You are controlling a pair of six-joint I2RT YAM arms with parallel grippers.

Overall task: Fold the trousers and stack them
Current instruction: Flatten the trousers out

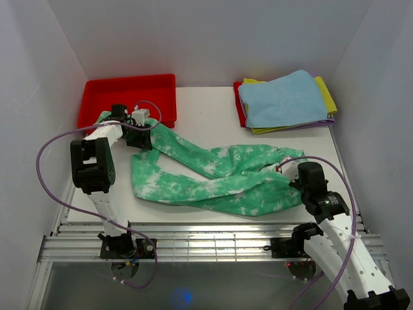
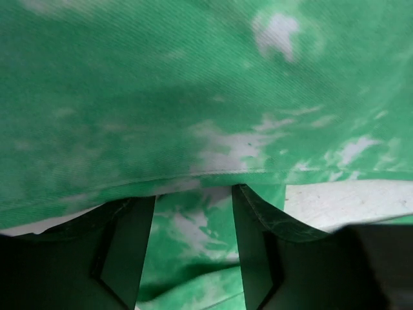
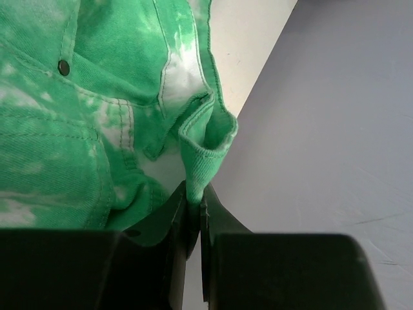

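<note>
The green trousers [image 1: 213,174] with white blotches lie spread out on the white table [image 1: 206,110], from the far left to the near right. One leg end reaches the near edge of the red tray [image 1: 129,82] at the far left. The left gripper [image 2: 193,194] is right there, low over that leg. Its two fingers [image 2: 126,245] stand apart, not squeezed shut. A hem of the green cloth lies across their tips, and more green cloth shows in the gap. The right gripper [image 3: 195,197] is at the near right end of the trousers. Its fingers are pinched tight on a bit of the waistband, which sticks up between them. At the far right sits a pile of cloths, with a light blue cloth [image 1: 284,97] on top and a yellow cloth [image 1: 328,95] under it
</note>
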